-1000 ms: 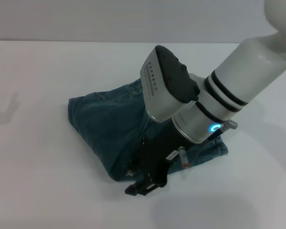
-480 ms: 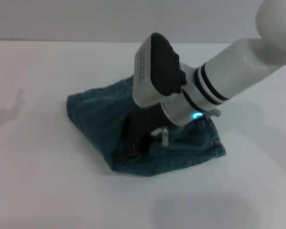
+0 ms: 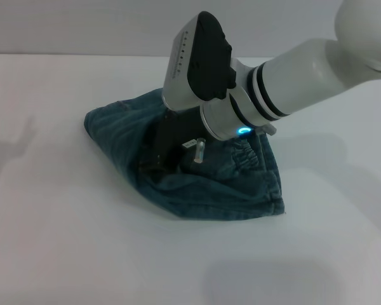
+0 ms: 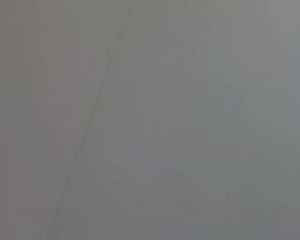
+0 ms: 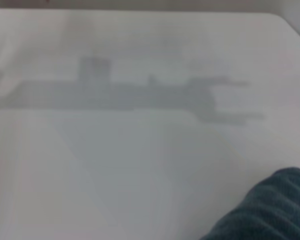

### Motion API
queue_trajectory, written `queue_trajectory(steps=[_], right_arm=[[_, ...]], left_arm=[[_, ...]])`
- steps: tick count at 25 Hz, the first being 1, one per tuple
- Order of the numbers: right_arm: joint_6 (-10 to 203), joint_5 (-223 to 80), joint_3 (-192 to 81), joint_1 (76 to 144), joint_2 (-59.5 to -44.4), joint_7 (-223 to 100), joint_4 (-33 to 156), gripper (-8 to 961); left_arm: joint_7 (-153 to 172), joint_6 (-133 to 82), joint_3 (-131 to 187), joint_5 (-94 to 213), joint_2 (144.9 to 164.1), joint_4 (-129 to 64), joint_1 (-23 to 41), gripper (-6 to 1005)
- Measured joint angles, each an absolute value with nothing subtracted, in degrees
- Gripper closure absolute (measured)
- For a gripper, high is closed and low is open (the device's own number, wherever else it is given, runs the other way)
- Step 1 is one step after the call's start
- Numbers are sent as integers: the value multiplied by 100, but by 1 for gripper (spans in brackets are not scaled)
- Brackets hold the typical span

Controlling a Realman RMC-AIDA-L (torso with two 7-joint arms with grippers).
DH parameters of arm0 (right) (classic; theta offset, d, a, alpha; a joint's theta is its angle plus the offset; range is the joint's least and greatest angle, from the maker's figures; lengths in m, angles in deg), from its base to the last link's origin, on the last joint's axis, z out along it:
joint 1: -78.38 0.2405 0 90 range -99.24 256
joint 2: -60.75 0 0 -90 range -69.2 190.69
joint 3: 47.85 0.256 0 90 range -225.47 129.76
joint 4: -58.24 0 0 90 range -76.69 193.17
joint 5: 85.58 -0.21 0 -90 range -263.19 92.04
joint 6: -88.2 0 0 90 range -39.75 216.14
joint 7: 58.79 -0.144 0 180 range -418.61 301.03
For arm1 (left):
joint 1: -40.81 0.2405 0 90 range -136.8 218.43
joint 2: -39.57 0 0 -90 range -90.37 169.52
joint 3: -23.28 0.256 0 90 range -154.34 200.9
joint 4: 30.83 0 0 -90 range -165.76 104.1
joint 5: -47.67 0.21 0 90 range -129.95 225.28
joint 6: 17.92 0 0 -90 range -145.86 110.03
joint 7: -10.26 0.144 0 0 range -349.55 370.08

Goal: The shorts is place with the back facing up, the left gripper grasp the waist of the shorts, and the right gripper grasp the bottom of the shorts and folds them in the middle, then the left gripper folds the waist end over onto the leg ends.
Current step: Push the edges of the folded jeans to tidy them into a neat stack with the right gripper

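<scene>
The blue-green denim shorts (image 3: 209, 190) lie bunched in a folded heap in the middle of the white table. My right gripper (image 3: 157, 160) reaches in from the right, its black jaws sunk into the cloth near the heap's left half and shut on a layer of denim, which rises toward it like a tent. A ruffled stretch of the waist (image 3: 246, 151) shows just below the arm's blue light ring. One corner of the shorts (image 5: 270, 210) appears in the right wrist view. My left gripper is out of view; its wrist view shows only a flat grey surface.
The white table (image 3: 63, 241) stretches around the shorts on every side, with its far edge along the top of the head view. An arm-shaped shadow (image 5: 140, 95) lies on the tabletop in the right wrist view.
My right gripper has moved from the near edge of the shorts up and to the left, away from me, dragging a layer of denim with it. The heap has shifted and its near edge has flattened out.
</scene>
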State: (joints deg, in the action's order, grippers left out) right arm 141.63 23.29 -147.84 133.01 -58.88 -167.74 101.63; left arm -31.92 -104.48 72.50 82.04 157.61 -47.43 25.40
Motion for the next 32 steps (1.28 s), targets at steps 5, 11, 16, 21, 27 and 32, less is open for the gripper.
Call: queue_trajectory(steps=[5,11,16,21,27,32], right_arm=[[14040,2293,-14812,13379,-5887,-16776,10098,516],[14256,2088,-14822,13450,-5891,-16784,10049,516],[15367,1996,-14616,12872,-5841,-16764,10911,517],[16123,2028,-14145,12028,-5817,-16761,12084,517],[16420,2229,-12985,11509,-5804,-16682,12411,516],[16301,2506,-11856,11267,-5779,-16466,12348,516]], left_arm=[[-3191,-10444,7250,8210,15760,-4736,2518,153],[-3183,-10458,7250,8218,15760,-4735,2558,153],[-3183,-10477,7250,8221,15757,-4735,2619,153],[-3183,-10482,7250,8221,15754,-4735,2627,154],[-3183,-10484,7250,8221,15751,-4735,2601,154],[-3182,-10484,7250,8221,15751,-4735,2607,154]])
